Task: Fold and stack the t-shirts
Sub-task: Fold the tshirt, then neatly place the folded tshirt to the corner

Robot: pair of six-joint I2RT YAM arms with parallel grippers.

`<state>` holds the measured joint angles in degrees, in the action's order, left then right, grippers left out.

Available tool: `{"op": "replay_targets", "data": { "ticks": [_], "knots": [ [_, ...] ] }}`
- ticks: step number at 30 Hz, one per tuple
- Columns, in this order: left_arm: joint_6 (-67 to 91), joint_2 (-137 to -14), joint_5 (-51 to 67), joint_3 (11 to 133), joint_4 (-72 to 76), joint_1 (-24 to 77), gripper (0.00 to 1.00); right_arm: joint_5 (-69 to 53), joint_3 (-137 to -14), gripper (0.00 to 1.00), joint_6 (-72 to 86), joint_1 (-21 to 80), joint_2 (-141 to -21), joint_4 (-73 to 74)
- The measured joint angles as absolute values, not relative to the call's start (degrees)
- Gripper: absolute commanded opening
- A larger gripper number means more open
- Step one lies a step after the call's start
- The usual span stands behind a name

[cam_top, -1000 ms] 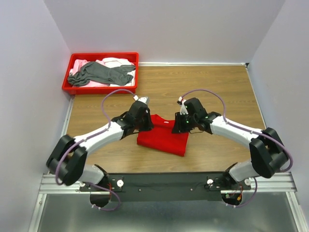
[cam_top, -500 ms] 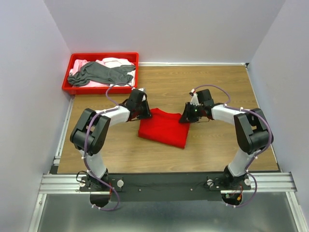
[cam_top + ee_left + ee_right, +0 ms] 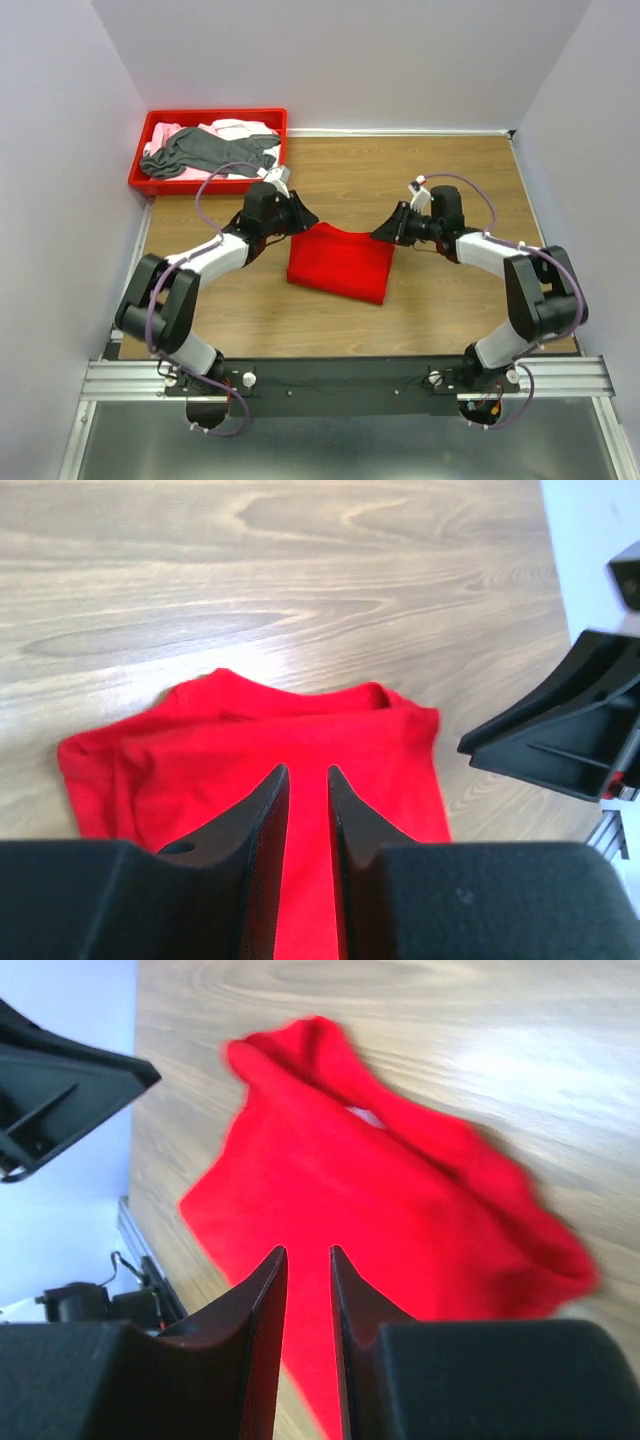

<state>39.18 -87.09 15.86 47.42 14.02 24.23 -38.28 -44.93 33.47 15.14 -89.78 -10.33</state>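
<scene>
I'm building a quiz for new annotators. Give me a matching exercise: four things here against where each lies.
1 red t-shirt
2 dark grey t-shirt
3 pink t-shirt
4 red tray

A beneath the grey cloth
B far left corner of the table
C folded, mid-table
D topmost in the tray

Pairs: 1-C, 2-D, 3-A, 4-B

left arm [image 3: 205, 262]: elbow bent near left, forearm reaching far-right toward centre, wrist tipped down | left jaws: fingers [image 3: 262, 820] narrowly parted, nothing between | right arm [image 3: 487, 250]: elbow folded at right, forearm reaching left toward centre, wrist low | right jaws: fingers [image 3: 262, 1305] slim gap, empty | the two jaws face each other, well apart
</scene>
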Motion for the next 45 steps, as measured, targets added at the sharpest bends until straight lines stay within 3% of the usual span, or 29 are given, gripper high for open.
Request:
{"op": "replay_targets", "data": {
  "ticks": [7, 14, 18, 22, 28, 32, 36, 42, 45],
  "knots": [
    [42.0, -104.8, 20.4, 48.4, 21.5, 22.5, 0.27, -45.3, -37.8, 0.29, 42.3, 8.0, -105.0, -27.4],
    [45.2, -107.7, 23.8, 48.8, 26.5, 19.9, 0.29, -49.8, -37.2, 0.30, 46.6, 3.9, -110.2, -38.0],
    [45.8, -105.4, 25.0, 48.5, 25.1, 19.2, 0.34, -50.2, -35.1, 0.39, 48.9, 3.5, -105.1, -38.1],
    [45.6, -93.7, 25.0, 46.1, 20.9, 19.4, 0.36, -51.4, -33.9, 0.45, 52.5, 4.5, -95.3, -38.6],
    [45.5, -76.8, 25.0, 38.8, 20.8, 22.6, 0.30, -53.3, -31.9, 0.45, 55.9, 18.6, -86.5, -42.5],
    [45.5, -79.4, 26.0, 31.9, 21.3, 24.0, 0.25, -53.8, -26.6, 0.44, 56.1, 22.5, -88.7, -42.7],
    [46.1, -88.1, 26.5, 28.4, 21.0, 23.9, 0.20, -54.7, -24.7, 0.35, 54.4, 21.4, -97.7, -43.4],
    [49.5, -91.1, 29.2, 25.0, 28.8, 20.9, 0.20, -63.3, -20.8, 0.34, 55.2, 8.2, -109.4, -50.4],
    [50.4, -90.3, 29.3, 23.4, 30.0, 20.1, 0.26, -64.1, -19.8, 0.36, 55.5, 5.8, -109.1, -51.8]
  ]
}}
